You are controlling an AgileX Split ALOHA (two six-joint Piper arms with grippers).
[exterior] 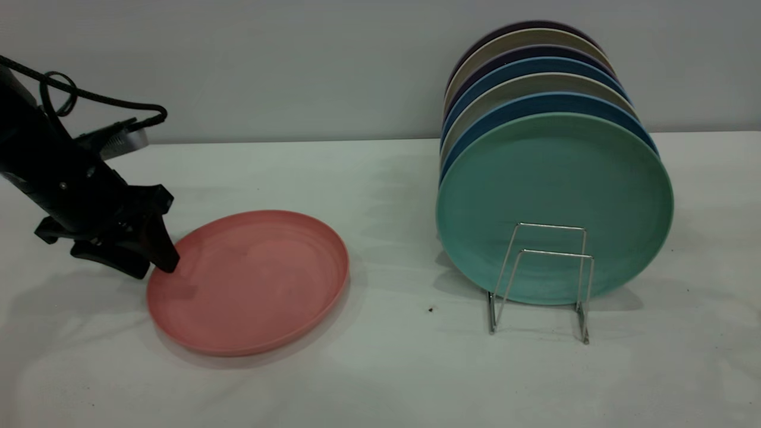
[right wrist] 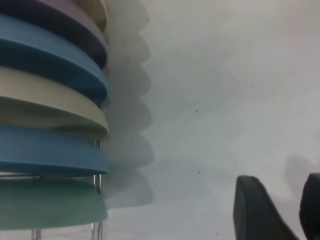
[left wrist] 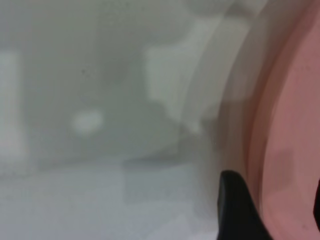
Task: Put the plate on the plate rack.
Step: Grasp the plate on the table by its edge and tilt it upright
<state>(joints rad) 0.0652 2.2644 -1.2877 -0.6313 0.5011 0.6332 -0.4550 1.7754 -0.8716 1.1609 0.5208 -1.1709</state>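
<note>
The salmon-pink plate (exterior: 250,282) lies flat on the white table (exterior: 380,368), left of centre. My left gripper (exterior: 156,268) is at the plate's left edge, open. One finger rests over the inside of the rim and the other is outside it. In the left wrist view the plate (left wrist: 295,125) has its rim running between the left gripper's (left wrist: 280,210) dark fingers (left wrist: 237,210). The wire plate rack (exterior: 538,279) stands at the right, its front loops empty. My right gripper (right wrist: 285,200), seen only in its wrist view, hovers open over bare table beside the rack (right wrist: 97,165).
A teal-green plate (exterior: 553,202) stands upright in the rack behind the front loops, with several blue, beige and purple plates (exterior: 535,71) stacked behind it. A grey wall runs along the table's far edge. A small dark speck (exterior: 430,309) lies on the table.
</note>
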